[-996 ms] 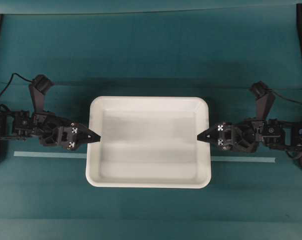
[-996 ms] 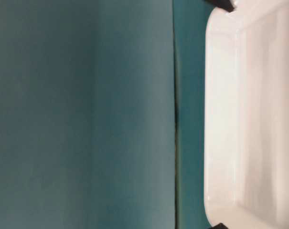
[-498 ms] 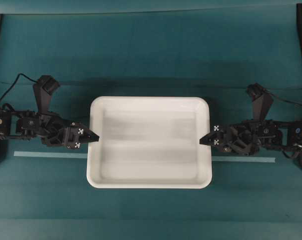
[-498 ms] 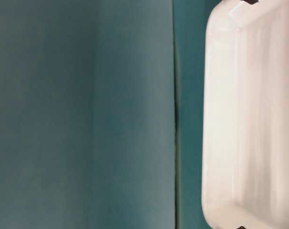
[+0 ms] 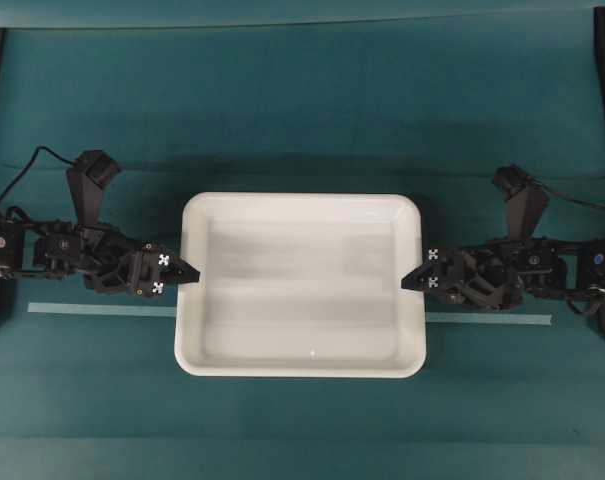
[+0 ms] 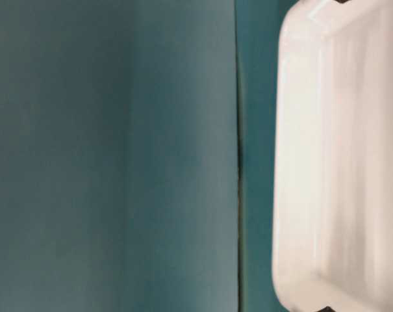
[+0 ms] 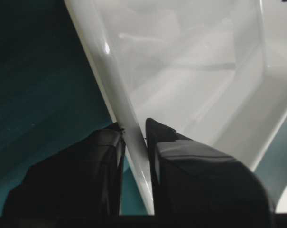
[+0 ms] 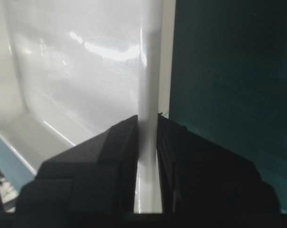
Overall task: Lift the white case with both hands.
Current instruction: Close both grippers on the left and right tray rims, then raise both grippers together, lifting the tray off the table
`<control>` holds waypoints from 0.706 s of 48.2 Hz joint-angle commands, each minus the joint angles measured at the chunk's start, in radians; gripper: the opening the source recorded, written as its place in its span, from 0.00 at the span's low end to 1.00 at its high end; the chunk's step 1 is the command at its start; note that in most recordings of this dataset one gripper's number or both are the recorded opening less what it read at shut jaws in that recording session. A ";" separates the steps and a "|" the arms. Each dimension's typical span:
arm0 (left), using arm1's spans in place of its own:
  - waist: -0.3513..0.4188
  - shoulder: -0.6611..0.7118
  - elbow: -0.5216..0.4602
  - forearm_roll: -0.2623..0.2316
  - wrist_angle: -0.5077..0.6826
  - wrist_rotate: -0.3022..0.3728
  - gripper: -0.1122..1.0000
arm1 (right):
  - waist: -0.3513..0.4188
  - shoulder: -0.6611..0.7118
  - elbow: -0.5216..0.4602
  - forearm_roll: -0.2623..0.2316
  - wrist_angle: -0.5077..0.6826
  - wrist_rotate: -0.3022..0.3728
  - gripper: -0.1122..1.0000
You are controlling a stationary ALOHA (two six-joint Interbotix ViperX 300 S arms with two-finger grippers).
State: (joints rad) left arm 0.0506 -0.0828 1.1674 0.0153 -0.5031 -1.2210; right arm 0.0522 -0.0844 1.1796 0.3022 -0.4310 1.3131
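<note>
Both jaws have shut, tray still on the table | left gripper (image 5: 189,273) and right gripper (image 5: 409,281) pinch large white plastic case (image 5: 300,291) rims at 9 and 3 o'clock | centre table | risk: uneven lift tilts it, rim slips

The white case (image 5: 300,285) sits mid-tabletop (image 5: 302,120), over the tape strip (image 5: 487,319); the left gripper (image 5: 192,272) and right gripper (image 5: 408,281) flank its short sides

Both arms reach level toward the middle from opposite sides, wrists rolled so each tool's fingers stand one above the other. The left tool (image 5: 188,272) is pinched tight on the left rim of the white case (image 5: 302,205); the right tool (image 5: 410,281) is likewise clamped on its right rim.
</note>
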 commanded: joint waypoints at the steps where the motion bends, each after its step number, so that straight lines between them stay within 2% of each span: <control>1: -0.005 -0.020 -0.023 0.003 0.014 -0.021 0.21 | -0.008 -0.020 -0.018 0.003 0.014 0.009 0.22; 12: -0.014 -0.117 -0.072 0.003 0.110 -0.048 0.21 | -0.009 -0.110 -0.060 0.003 0.138 0.012 0.22; 27: -0.037 -0.273 -0.152 0.003 0.353 -0.051 0.21 | -0.028 -0.273 -0.120 -0.002 0.325 0.006 0.21; 34: -0.038 -0.333 -0.158 0.003 0.396 -0.060 0.21 | -0.049 -0.368 -0.137 -0.002 0.425 0.000 0.21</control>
State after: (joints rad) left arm 0.0215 -0.3958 1.0569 0.0153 -0.1089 -1.2763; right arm 0.0215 -0.4188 1.0968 0.3037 -0.0322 1.3208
